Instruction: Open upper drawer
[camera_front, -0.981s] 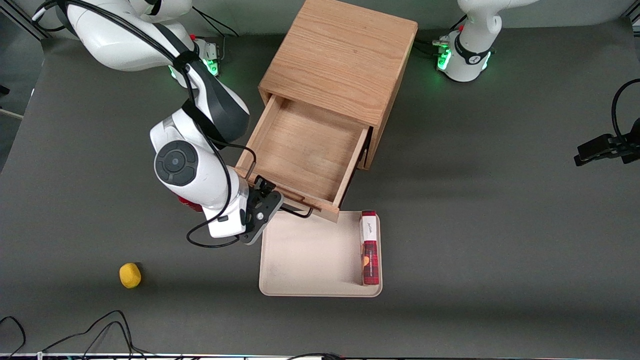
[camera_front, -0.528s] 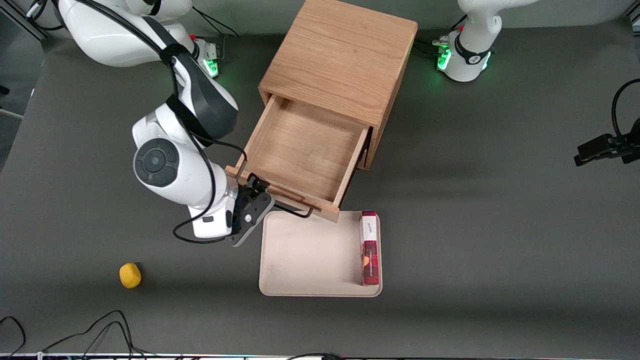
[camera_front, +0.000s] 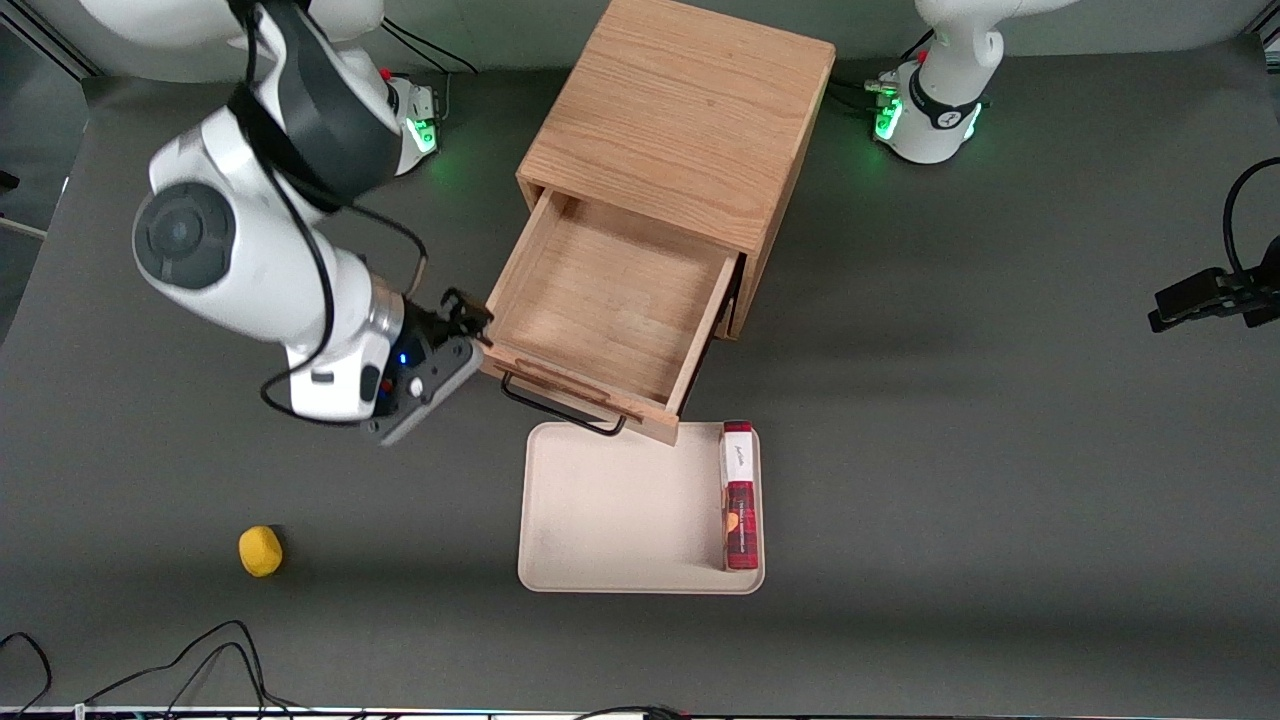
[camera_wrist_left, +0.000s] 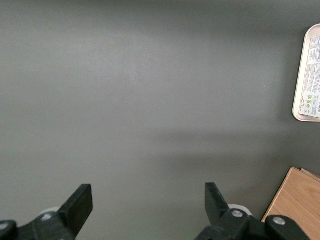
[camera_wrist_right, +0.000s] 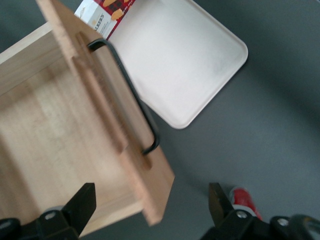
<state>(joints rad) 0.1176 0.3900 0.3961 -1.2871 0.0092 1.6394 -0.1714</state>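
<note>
The upper drawer (camera_front: 610, 305) of the light oak cabinet (camera_front: 680, 120) stands pulled far out and is empty inside. Its thin black wire handle (camera_front: 560, 408) hangs free on the drawer front. My right gripper (camera_front: 468, 318) is open and holds nothing. It hovers beside the drawer front's corner toward the working arm's end, clear of the handle. In the right wrist view the drawer (camera_wrist_right: 60, 135) and the handle (camera_wrist_right: 132, 95) lie below the open gripper (camera_wrist_right: 150, 210), and the drawer's corner sits between the fingers. The lower drawer is hidden beneath the upper one.
A cream tray (camera_front: 610, 520) lies in front of the drawer, nearer the camera, with a red and white box (camera_front: 739, 495) along one edge. A yellow ball (camera_front: 260, 550) sits toward the working arm's end. A small red object (camera_wrist_right: 245, 197) lies on the table.
My gripper has left the handle, risen, and moved away from the front camera toward the working arm's end. The drawer has stayed pulled out.
</note>
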